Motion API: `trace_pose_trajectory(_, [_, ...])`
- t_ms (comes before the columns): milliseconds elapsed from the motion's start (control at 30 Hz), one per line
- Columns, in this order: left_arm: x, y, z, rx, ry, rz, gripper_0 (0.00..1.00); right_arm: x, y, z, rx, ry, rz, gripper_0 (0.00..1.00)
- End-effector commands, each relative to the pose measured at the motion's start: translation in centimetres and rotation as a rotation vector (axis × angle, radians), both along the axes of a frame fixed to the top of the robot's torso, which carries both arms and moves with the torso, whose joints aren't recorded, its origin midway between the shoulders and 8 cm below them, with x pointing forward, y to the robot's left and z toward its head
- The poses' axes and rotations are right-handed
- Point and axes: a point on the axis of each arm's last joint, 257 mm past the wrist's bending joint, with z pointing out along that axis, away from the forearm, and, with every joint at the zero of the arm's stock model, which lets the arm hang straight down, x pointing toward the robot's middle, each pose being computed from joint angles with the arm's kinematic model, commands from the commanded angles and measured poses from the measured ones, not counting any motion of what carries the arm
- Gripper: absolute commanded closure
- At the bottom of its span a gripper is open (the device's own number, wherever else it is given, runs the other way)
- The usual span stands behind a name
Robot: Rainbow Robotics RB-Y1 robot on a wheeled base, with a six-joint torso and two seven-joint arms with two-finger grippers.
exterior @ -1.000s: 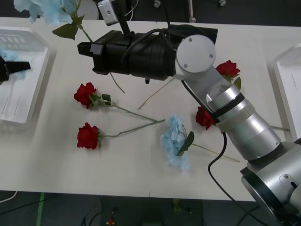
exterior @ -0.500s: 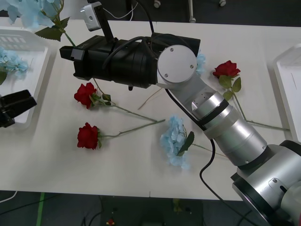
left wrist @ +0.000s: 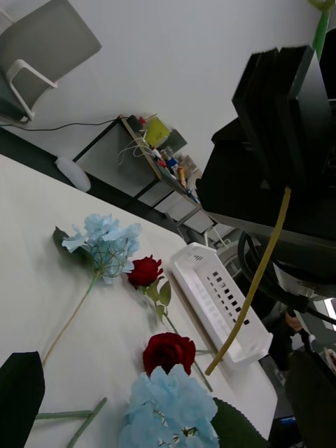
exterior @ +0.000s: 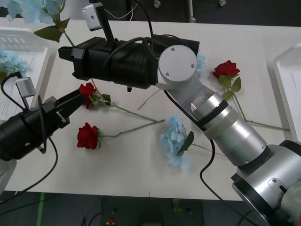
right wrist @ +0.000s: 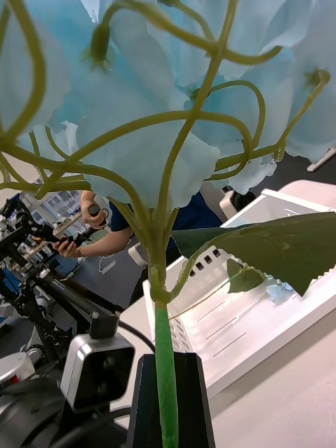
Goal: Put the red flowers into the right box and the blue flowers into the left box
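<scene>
Black and bulky, the left arm has swung in over the surface (exterior: 141,179) since half a second ago, when its end effector sat at the front view's left edge beside the left box (exterior: 28,56); now the left end effector (exterior: 75,98) is high above the nearer of two red roses, its fingers apart and empty. The right arm has barely shifted: the right end effector (right wrist: 166,392) is clamped on the green stem of a blue flower (right wrist: 140,105), held high by the left box's far corner. Counting the red flowers in the front view gives three: the one at the left end effector, one below it (exterior: 88,135), and one to the right (exterior: 226,68). The blue flowers number four there: the held cluster (exterior: 33,9), one lying in the left box (exterior: 9,60), one mid-surface (exterior: 175,140), and one peeking out behind the right arm (exterior: 201,61). The right box (exterior: 288,84) shows at the right edge.
</scene>
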Motion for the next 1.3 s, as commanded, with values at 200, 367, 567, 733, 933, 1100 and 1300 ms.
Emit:
trace_pose_trajectory(200, [0.5,-6.7,3.0,-0.086,-0.03,-0.023,0.0,-2.2,1.3,0.1,-0.001,-0.012,0.057,1.0])
trace_pose_trajectory(367, [1.8,-8.6,3.8,-0.081,-0.049,-0.003,0.06,-2.2,1.3,0.0,-0.002,-0.008,0.059,1.0])
trace_pose_trajectory(567, [2.0,-10.4,4.0,-0.078,-0.055,-0.014,0.73,-2.2,1.3,-0.2,-0.002,-0.005,0.058,1.0])
trace_pose_trajectory(733, [2.2,-10.5,3.8,-0.07,-0.051,-0.001,1.0,-2.1,1.1,-0.4,-0.002,-0.001,0.056,1.0])
trace_pose_trajectory(933, [2.3,-10.3,3.6,-0.074,-0.045,0.003,1.0,-2.1,1.1,-0.6,-0.004,0.0,0.054,1.0])
trace_pose_trajectory(1100, [2.4,-10.2,3.7,-0.083,-0.04,0.007,1.0,-2.0,1.0,-0.6,-0.004,0.001,0.053,1.0])
trace_pose_trajectory(1300, [2.4,-9.5,3.7,-0.092,-0.035,0.018,1.0,-2.0,1.0,-0.6,-0.006,0.0,0.052,0.97])
